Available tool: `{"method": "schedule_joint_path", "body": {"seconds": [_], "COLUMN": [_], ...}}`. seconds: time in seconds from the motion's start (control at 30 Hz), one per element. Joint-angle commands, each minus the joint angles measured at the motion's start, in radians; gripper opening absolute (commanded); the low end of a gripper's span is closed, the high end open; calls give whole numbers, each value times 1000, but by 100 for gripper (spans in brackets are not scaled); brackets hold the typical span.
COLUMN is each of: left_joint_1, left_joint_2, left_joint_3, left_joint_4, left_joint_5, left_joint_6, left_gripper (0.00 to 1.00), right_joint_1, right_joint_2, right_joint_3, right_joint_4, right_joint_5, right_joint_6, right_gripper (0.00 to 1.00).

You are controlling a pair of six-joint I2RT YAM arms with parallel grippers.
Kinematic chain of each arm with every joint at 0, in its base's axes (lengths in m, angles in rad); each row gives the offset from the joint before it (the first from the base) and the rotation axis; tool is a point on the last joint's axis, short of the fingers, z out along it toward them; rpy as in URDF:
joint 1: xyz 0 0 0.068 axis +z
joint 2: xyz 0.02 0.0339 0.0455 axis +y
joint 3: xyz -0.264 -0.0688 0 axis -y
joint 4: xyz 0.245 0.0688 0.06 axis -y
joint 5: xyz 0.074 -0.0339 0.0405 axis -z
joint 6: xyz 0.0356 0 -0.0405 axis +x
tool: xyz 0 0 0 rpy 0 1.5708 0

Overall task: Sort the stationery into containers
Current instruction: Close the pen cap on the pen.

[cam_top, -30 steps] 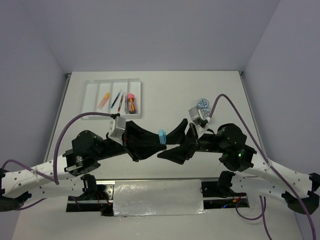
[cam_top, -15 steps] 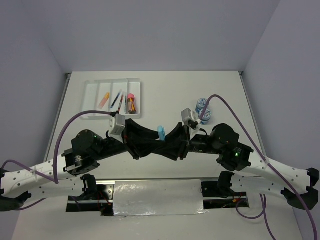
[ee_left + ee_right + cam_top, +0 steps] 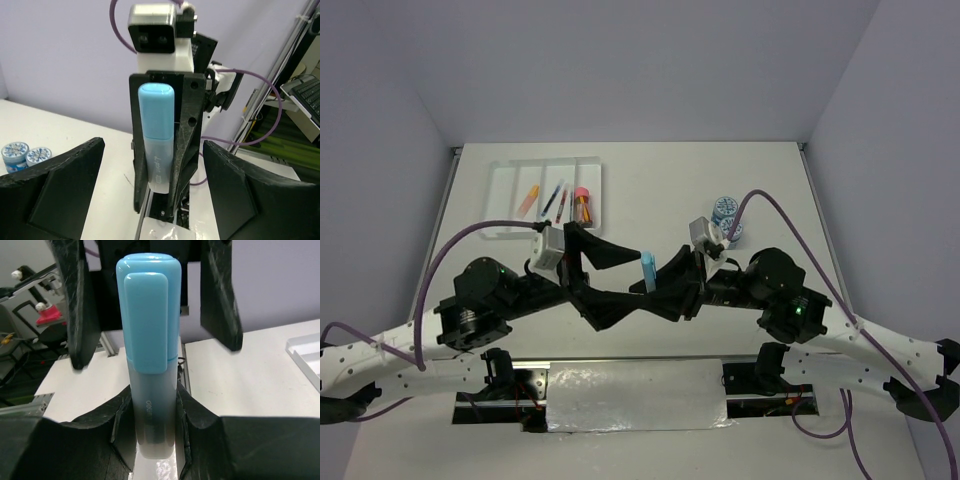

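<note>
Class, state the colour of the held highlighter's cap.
Light blue cap, best seen in the right wrist view.

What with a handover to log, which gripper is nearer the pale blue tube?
Right. The right gripper is shut on the pale blue tube at its uncapped end; the left gripper stands open, one finger either side of it, touching nothing.

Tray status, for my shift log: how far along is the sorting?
Done: the tray holds pens, an orange eraser and a pink-capped piece. In hand: the right hand grips the blue tube; the left hand stands open around it. Left: that tube and two tubs on the table.
</note>
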Motion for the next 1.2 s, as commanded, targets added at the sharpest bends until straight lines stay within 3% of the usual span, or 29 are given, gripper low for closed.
{"method": "schedule_joint_path", "body": {"seconds": [0.0, 0.33, 0.77, 0.87, 0.97, 1.07, 1.13, 1.17], "left_joint_1": [-2, -1, -1, -1, -1, -2, -1, -1], "left_joint_2": [-57, -19, 58, 62, 61, 62, 68, 68], "left_joint_3": [54, 191, 194, 188, 179, 171, 162, 153], "left_joint_4": [37, -55, -93, -94, -87, -89, -101, -104], "left_joint_5": [-24, -40, -41, -41, -33, -27, -30, -32], "left_joint_6": [49, 69, 26, 23, 13, 6, -4, -9], "left_gripper": [93, 90, 75, 62, 34, 17, 0, 0], "right_joint_1": [3, 3, 3, 2, 3, 3, 3, 5], "right_joint_2": [-5, 53, 76, 76, 75, 75, 81, 84], "right_joint_3": [3, 38, 83, 90, 95, 99, 128, 145], "right_joint_4": [59, 53, 19, 13, 15, 24, 22, 18], "right_joint_5": [-75, -126, -113, -110, -103, -100, -89, -86], "right_joint_6": [-13, -16, -44, -48, -50, -51, -65, -73], "right_gripper": [0, 0, 0, 0, 0, 0, 0, 0]}}
